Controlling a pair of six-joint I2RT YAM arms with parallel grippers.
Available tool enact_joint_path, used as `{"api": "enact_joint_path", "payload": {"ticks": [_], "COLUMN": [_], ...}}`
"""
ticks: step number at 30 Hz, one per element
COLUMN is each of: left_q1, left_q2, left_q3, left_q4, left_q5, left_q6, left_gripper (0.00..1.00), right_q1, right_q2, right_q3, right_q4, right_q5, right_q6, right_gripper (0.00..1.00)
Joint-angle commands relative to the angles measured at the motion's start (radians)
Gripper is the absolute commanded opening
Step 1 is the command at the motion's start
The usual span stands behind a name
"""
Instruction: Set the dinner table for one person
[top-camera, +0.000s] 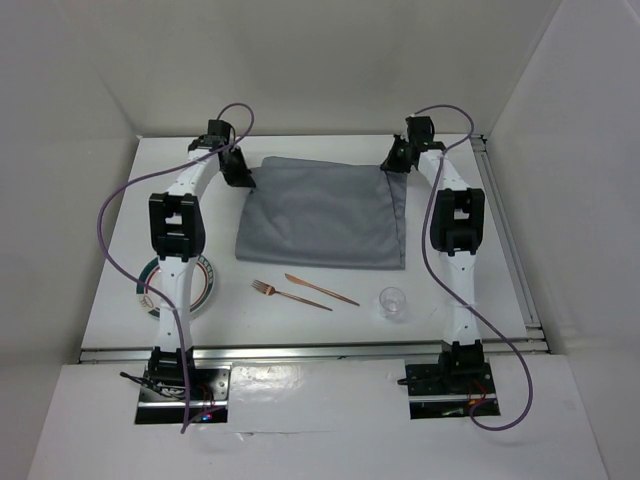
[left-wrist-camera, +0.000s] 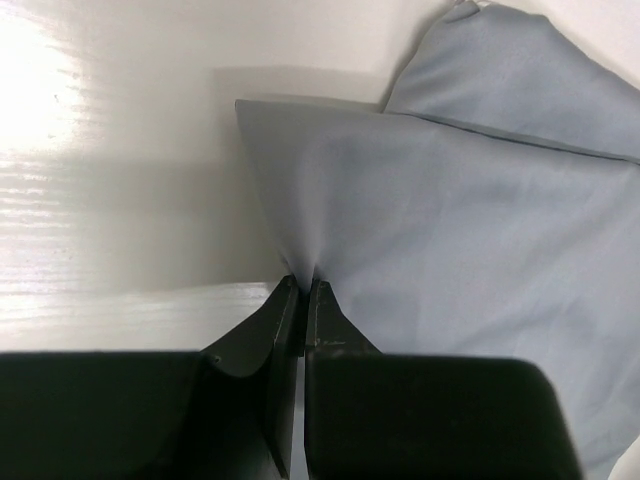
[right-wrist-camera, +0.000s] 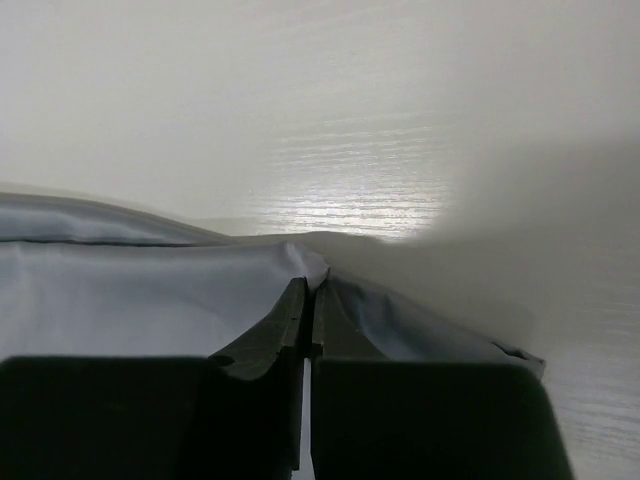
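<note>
A grey cloth (top-camera: 322, 213) lies spread on the white dinner table (top-camera: 120, 290) at mid-back. My left gripper (top-camera: 240, 172) is shut on the cloth's far left corner; in the left wrist view the gripper (left-wrist-camera: 303, 285) pinches a fold of the cloth (left-wrist-camera: 450, 230). My right gripper (top-camera: 393, 163) is shut on the far right corner; in the right wrist view the gripper (right-wrist-camera: 311, 288) clamps the cloth (right-wrist-camera: 130, 290). A copper fork (top-camera: 288, 296) and knife (top-camera: 322, 290) lie in front of the cloth. A clear glass (top-camera: 394, 302) stands to their right. A plate (top-camera: 205, 285) sits at the front left, partly under the left arm.
White walls enclose the table on three sides. A metal rail (top-camera: 510, 250) runs along the right and front edges. Purple cables loop from both arms.
</note>
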Motion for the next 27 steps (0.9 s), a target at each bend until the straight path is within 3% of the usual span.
{"api": "enact_joint_path", "payload": {"ticks": [1,14,27], "left_q1": [0.002,0.002,-0.036], "left_q2": [-0.101,-0.268,-0.135], "left_q3": [-0.036,-0.09,0.016], "left_q4": [0.029,0.057,0.146], "left_q5": [0.0,0.001,0.148], "left_q6": [-0.008,0.02,-0.038], "left_gripper": [0.0,0.0,0.0], "right_q1": [0.0,0.0,-0.01], "right_q2": [-0.089,-0.295,-0.395], "right_q3": [-0.046,-0.199,-0.382], "right_q4": [0.119,0.222,0.282], "right_q5": [-0.003,0.129,0.233], "right_q6": [-0.001,0.027,0.055], "right_gripper": [0.0,0.0,0.0]}}
